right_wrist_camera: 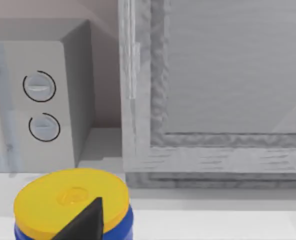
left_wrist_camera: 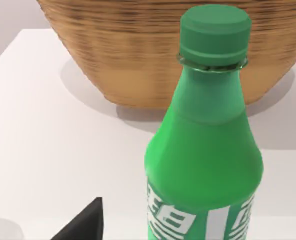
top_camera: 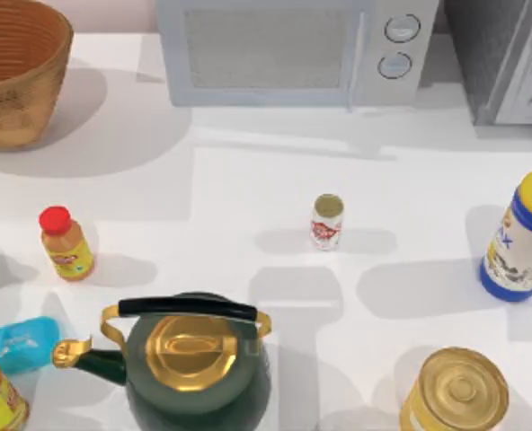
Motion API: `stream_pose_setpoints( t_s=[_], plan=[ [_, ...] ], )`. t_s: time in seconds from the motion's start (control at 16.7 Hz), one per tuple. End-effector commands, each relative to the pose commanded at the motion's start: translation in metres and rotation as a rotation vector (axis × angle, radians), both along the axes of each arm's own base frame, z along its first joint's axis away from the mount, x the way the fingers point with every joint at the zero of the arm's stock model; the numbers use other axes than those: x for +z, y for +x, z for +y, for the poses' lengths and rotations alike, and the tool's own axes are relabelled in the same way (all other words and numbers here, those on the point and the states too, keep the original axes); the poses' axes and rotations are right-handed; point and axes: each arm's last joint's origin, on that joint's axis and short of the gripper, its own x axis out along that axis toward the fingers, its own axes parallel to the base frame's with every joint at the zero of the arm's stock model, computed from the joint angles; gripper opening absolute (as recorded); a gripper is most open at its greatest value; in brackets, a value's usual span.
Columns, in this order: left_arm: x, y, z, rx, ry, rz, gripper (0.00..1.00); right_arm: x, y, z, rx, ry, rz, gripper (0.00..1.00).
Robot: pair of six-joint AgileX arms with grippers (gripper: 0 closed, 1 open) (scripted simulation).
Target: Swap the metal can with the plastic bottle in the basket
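Green plastic bottle [left_wrist_camera: 205,145] stands upright against the left tool's camera, basket [left_wrist_camera: 153,50] just behind; metal can [top_camera: 327,221] stands mid-frame on the desk [top_camera: 248,197]. Tool grip: cannot tell.

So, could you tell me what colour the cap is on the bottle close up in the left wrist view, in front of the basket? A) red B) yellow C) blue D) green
D: the bottle has a green cap matching its green body, with the wicker basket behind it.
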Motion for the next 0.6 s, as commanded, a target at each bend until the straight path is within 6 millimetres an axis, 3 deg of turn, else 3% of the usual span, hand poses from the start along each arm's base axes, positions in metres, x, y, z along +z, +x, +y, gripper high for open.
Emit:
stream_pose_setpoints(
  t_s=[0.24, 0.6],
  plan=[
    [-0.018, -0.001, 0.011, -0.004, -0.016, 0.008, 1.0, 0.0, 0.0, 0.0, 0.0, 0.0, 0.0, 1.0],
    [-0.021, -0.001, 0.013, -0.005, -0.018, 0.006, 1.0, 0.0, 0.0, 0.0, 0.0, 0.0, 0.0, 1.0]
  ],
)
